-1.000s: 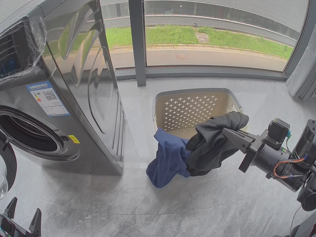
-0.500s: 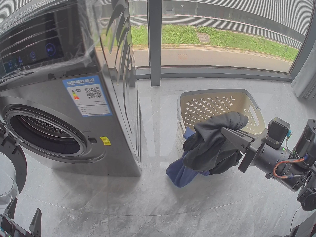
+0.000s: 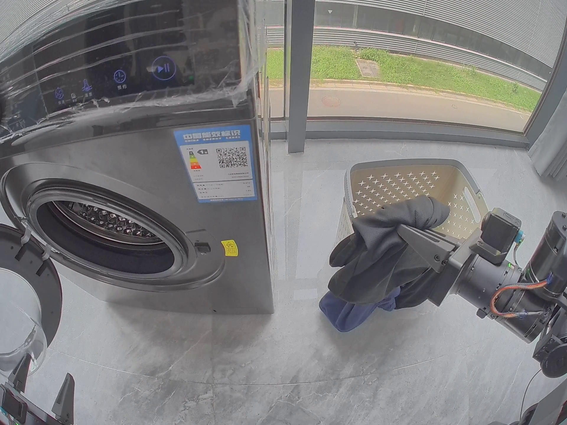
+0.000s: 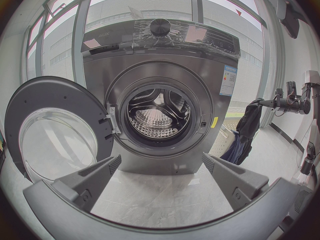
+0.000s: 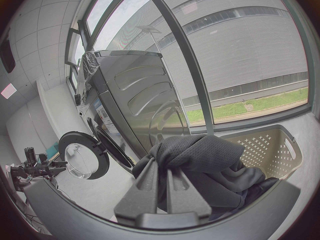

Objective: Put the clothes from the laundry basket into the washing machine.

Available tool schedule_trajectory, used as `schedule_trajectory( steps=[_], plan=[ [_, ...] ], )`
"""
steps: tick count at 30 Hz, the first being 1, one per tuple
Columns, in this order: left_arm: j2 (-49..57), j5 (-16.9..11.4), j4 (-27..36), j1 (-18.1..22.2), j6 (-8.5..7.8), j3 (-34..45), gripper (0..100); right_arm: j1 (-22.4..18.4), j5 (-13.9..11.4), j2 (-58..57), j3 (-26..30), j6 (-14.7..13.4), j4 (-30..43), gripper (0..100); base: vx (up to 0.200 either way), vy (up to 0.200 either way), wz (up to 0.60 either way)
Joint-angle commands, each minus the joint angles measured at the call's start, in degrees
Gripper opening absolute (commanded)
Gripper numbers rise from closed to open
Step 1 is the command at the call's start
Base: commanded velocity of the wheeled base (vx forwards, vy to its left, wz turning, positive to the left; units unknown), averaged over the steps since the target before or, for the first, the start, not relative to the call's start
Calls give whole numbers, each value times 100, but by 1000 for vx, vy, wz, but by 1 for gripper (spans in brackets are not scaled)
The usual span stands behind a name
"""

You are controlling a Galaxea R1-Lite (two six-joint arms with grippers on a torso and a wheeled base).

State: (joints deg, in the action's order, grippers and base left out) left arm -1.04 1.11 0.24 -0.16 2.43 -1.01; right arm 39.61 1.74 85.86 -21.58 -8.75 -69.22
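My right gripper (image 3: 407, 231) is shut on a bundle of clothes: a dark grey garment (image 3: 384, 249) with a blue garment (image 3: 354, 313) hanging under it. The bundle hangs above the floor at the near left corner of the beige laundry basket (image 3: 466, 193). The same dark garment (image 5: 196, 157) drapes over the closed fingers (image 5: 148, 184). The grey washing machine (image 3: 147, 149) stands to the left, its round door (image 4: 53, 124) swung open and the drum (image 4: 156, 115) exposed. My left gripper (image 4: 160, 180) is open, low before the machine's opening, holding nothing.
A large window (image 3: 413, 48) and its pillar (image 3: 301, 60) lie behind the basket. A curtain (image 3: 555, 143) hangs at the far right. Grey stone floor (image 3: 266, 361) spreads between the machine and me.
The head camera has swung left, so the machine's front now faces it. The right gripper still holds the clothes; the blue garment hangs closer under the dark one.
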Motion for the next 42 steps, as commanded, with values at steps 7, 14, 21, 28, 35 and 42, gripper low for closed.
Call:
schedule_trajectory(
  steps=[7, 14, 21, 28, 35, 42],
  plan=[
    [86, 12, -7, -2, 4, 84, 100, -14, 1, 27, -4, -4, 5, 0, -200, 0, 0],
    [86, 3, 2, -2, -5, 84, 100, -14, 1, 63, 4, -4, -4, 0, 0, 0, 0],
    [86, 3, -7, -2, -5, 84, 100, -14, 1, 63, 4, -4, 5, 0, 0, 143, 0],
    [86, 3, -7, -2, -5, 84, 100, -14, 10, 63, 4, -12, -4, 0, 0, 200, 0],
    [86, 3, 2, -2, -5, 84, 100, -6, 10, 63, 4, -4, 5, 0, 0, 200, 0],
    [86, 3, 2, -2, -5, 84, 100, 3, 10, 63, 13, -12, -4, 0, 0, 200, 0]
  ],
)
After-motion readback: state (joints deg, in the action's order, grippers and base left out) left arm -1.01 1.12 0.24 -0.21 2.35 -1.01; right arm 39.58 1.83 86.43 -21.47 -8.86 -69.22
